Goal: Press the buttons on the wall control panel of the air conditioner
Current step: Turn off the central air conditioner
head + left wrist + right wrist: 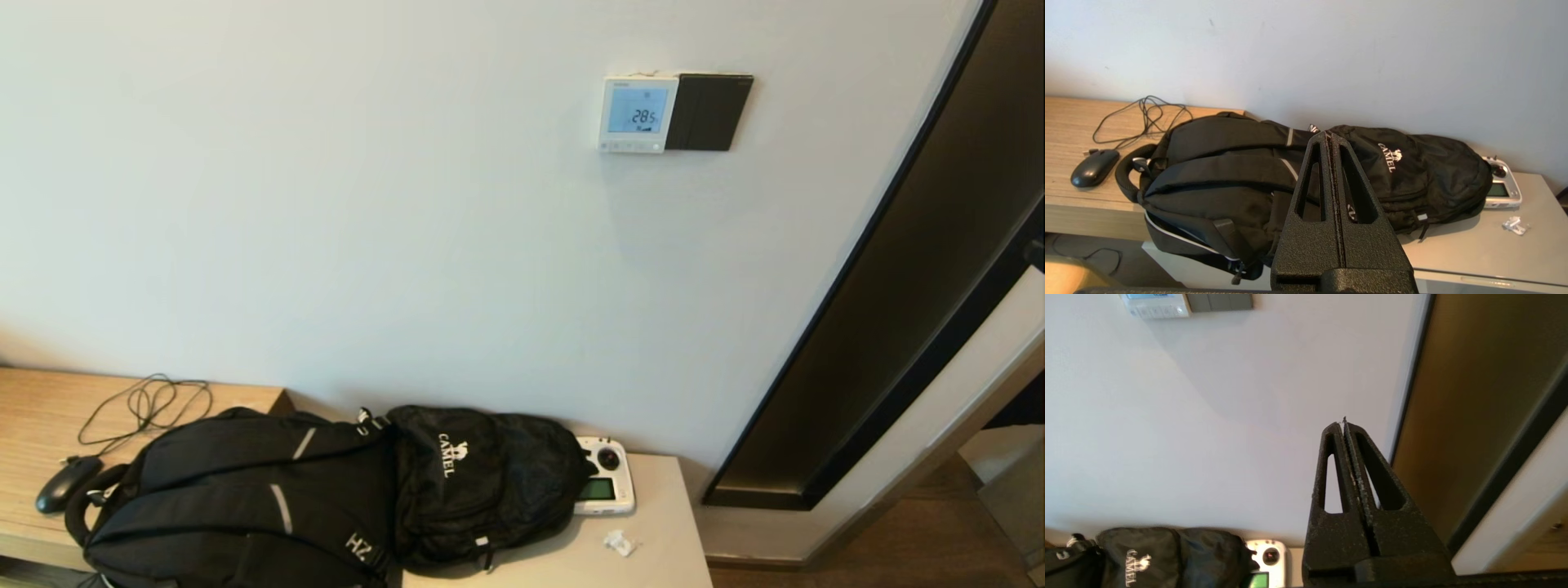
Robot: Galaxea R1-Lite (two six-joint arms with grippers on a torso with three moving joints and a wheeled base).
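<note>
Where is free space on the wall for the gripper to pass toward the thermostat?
The bare wall below the air conditioner's wall control panel and left of the dark door frame is free. It is crowded lower down, at the backpacks and handheld controller.

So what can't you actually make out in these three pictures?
- Small square white wall control panel: button symbols too small in the head view; its lit screen is cut off by the right wrist view's edge.
- White handheld controller: partly hidden behind the black backpack.
- Both arms: outside the head view. The shut left gripper and shut right gripper show only in wrist views.
</note>
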